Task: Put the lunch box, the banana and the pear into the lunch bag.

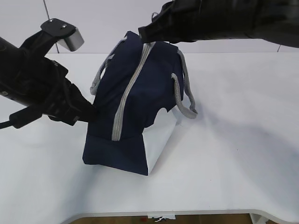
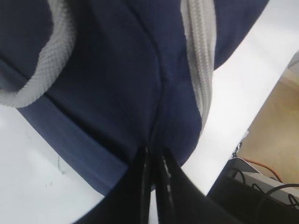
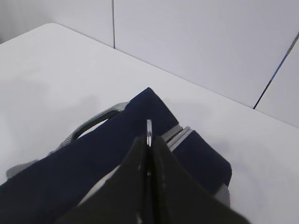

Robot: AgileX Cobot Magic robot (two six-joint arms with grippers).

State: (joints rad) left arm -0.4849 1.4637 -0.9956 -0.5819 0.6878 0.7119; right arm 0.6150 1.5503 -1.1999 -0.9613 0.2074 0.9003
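Observation:
The navy lunch bag [image 1: 135, 93] stands mid-table, its grey zipper [image 1: 126, 100] looking closed along the top. My left gripper [image 1: 93, 112] is at the bag's near left side. In the left wrist view it [image 2: 154, 151] is shut on a pinched fold of the bag's fabric [image 2: 117, 84], beside the zipper [image 2: 201, 56]. My right gripper [image 1: 142, 35] is at the zipper's far end. In the right wrist view it [image 3: 148, 139] is shut on the metal ring pull [image 3: 148, 126] above the bag [image 3: 117, 144]. The lunch box, banana and pear are out of view.
The white table [image 1: 233, 140] stretches to the right and front of the bag, with its front edge near the bottom of the exterior view. Grey rope handles [image 1: 182, 95] hang over the bag's sides. A white wall [image 3: 210, 42] stands behind the table.

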